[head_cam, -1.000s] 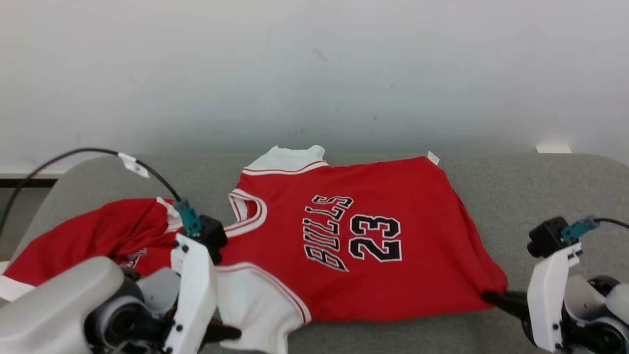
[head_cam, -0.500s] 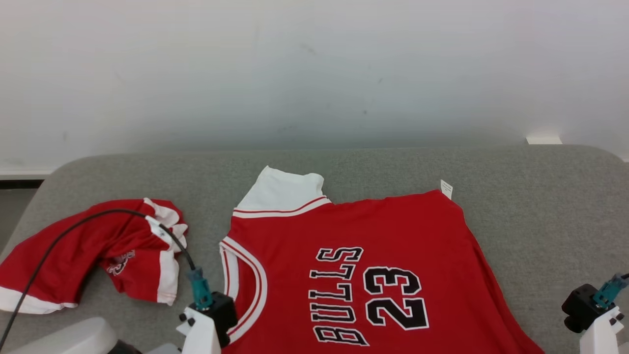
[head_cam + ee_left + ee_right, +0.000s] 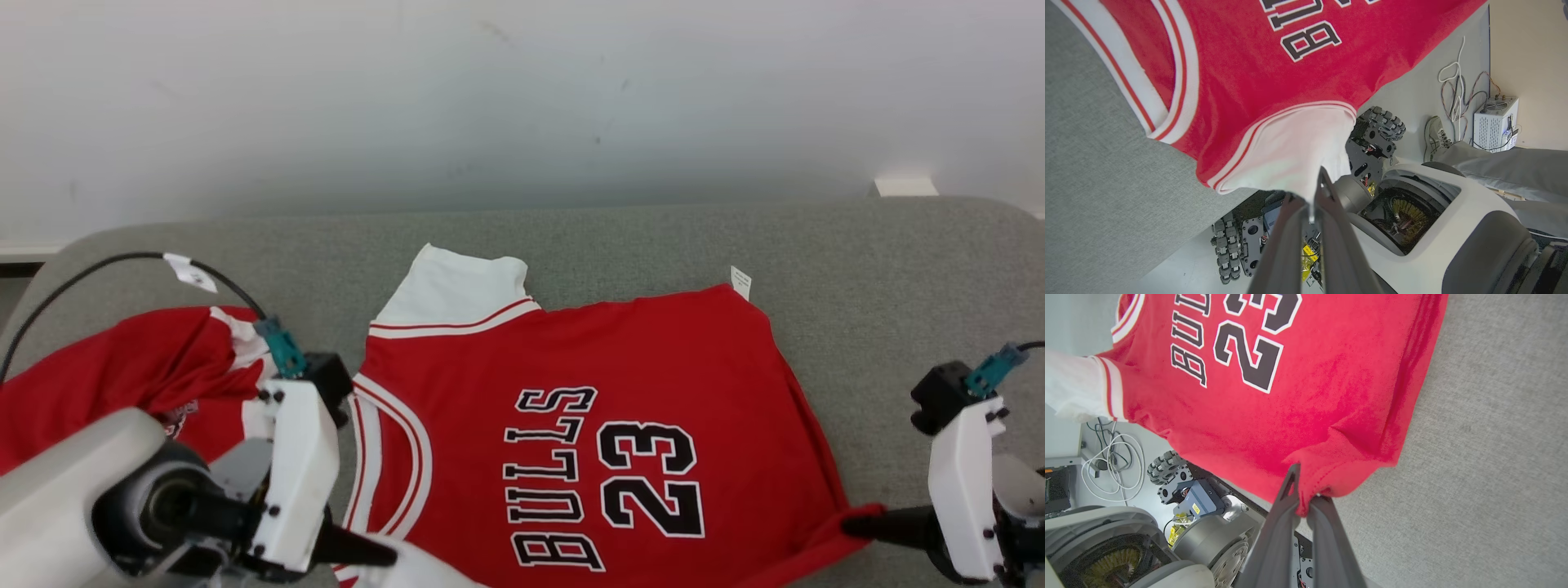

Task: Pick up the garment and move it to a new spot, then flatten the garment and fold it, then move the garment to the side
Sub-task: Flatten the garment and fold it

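Status: spreading phase, judged from the layout. Grey felt table [image 3: 898, 269] is used as the laying surface, with a pale wall close behind. The jersey [image 3: 637, 351] is laid across the table's middle, lettering and number up, neck toward the left, hem toward the right. Far edge and far white sleeve are resting on the felt. Near edge is carried past the table's front edge, over the robot's own base, as seen in both wrist views. Likely reason: cloth is tensioned from the near side so wrinkles can be pulled out before folding. Body panel is mostly flat; some bunching is seen at the near hem corner where it is pinched.

A second garment [image 3: 122, 367], red with white trim, is bunched at the table's left end, beside the jersey. Contact between the two cannot be judged, since the left arm covers the gap.

The left gripper [image 3: 1312, 196] is clamped shut on the near white sleeve. The right gripper [image 3: 1306, 494] is clamped shut on the near hem corner. Two grips well apart are used, presumably so the near edge can be drawn straight.

A small white label [image 3: 740, 282] is sticking out at the far hem corner, lying on the felt.
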Motion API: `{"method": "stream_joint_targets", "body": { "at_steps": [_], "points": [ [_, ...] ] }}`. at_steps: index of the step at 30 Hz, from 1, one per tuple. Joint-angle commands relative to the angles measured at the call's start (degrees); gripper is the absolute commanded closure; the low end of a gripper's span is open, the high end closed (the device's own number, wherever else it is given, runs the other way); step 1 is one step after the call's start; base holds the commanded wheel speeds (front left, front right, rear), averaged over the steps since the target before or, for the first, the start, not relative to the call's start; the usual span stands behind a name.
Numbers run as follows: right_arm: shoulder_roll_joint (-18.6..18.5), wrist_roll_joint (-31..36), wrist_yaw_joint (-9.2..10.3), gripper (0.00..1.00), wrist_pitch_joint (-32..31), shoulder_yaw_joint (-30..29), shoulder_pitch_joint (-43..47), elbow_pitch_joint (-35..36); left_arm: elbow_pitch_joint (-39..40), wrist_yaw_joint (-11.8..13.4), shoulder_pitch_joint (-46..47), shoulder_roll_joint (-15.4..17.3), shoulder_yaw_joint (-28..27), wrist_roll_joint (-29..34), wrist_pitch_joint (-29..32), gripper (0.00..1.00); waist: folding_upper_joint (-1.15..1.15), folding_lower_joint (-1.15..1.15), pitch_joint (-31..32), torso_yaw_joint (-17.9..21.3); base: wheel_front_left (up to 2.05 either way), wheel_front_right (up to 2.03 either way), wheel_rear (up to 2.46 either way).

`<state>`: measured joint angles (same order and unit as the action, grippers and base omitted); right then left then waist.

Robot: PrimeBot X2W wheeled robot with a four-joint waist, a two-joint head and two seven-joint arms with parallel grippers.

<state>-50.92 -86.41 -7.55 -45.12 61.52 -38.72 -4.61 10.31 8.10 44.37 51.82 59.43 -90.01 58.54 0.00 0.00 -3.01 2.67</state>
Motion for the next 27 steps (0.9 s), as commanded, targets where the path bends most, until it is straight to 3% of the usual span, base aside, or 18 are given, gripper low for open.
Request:
{"method": "stream_joint_targets", "body": {
  "at_steps": [1,12,20,21,23,24,27],
  "points": [
    [1.4,-1.3,0.14,1.00,-0.6,-0.8,-1.5,-2.6,-2.6,-0.3,1.3,-1.1,-0.7,0.0,-0.3,1.00,0.00,0.00,-1.5,-0.1,0.00,0.00,0.00],
    [11.3,-3.2,0.14,1.00,-1.5,-2.8,-7.9,-22.6,-21.0,-3.0,7.5,-7.5,-0.8,4.5,-1.7,1.00,0.00,0.00,-5.1,0.0,0.00,0.00,0.00],
    [16.6,-2.8,0.14,1.00,0.0,-3.2,-9.8,-29.0,-29.1,-5.7,8.7,-12.0,-1.4,4.9,-4.4,1.00,0.00,0.00,-5.5,0.2,0.00,0.00,0.00],
    [17.1,-2.6,0.14,0.93,0.3,-3.2,-10.1,-29.4,-30.2,-6.0,8.7,-12.6,-1.5,4.9,-5.0,1.00,0.00,0.00,-5.5,0.3,0.00,0.00,0.00],
    [17.8,-1.7,0.14,0.55,1.1,-3.0,-10.6,-29.9,-32.4,-6.7,8.5,-13.4,-1.1,5.5,-5.1,0.09,0.00,0.00,-5.4,0.4,0.00,0.00,0.00],
    [18.0,-1.2,0.14,0.00,1.7,-3.0,-10.8,-30.2,-33.4,-7.1,8.5,-13.8,-0.9,5.6,-5.4,0.00,0.00,0.00,-5.2,0.5,0.00,0.00,0.00],
    [18.4,0.4,0.14,0.00,3.9,-2.9,-11.1,-31.1,-35.6,-8.3,8.7,-14.5,-0.4,7.3,-7.3,0.00,0.00,0.00,-4.3,0.5,0.00,0.00,0.00]
  ]
}}
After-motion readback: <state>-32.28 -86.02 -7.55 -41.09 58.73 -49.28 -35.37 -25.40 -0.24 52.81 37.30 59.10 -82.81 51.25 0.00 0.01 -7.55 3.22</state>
